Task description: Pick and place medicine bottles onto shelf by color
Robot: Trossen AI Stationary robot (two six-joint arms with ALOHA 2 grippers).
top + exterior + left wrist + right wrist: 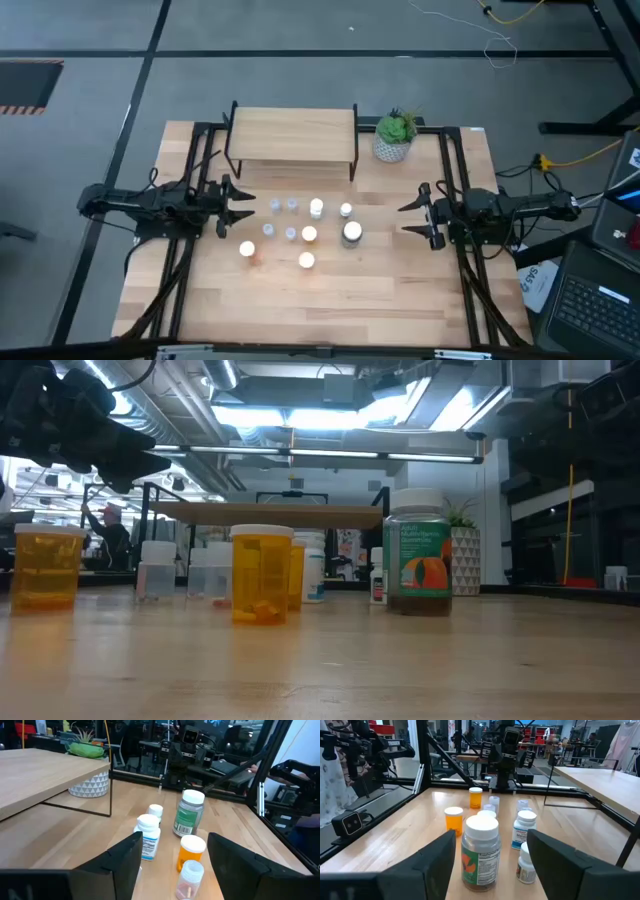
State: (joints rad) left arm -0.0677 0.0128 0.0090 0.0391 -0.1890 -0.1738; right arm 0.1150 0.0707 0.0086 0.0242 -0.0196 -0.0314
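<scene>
A: Stock on shelf (292, 131)?

B: None. All medicine bottles (300, 229) stand on the table at its 6 o'clock. Left gripper (243, 205) at their 9 o'clock, jaws apart, empty; right gripper (411, 220) at 3 o'clock, the same.

A: Unclear items?

B: From above, caps hide most bottle colours, and the exact count is uncertain.

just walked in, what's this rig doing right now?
Nothing is held yet. The left gripper and right gripper hover at either side of the table, jaws open and empty, facing the cluster of medicine bottles in the middle. The big dark bottle sits nearest the right gripper. The shelf at the back has no bottles on top.
</scene>
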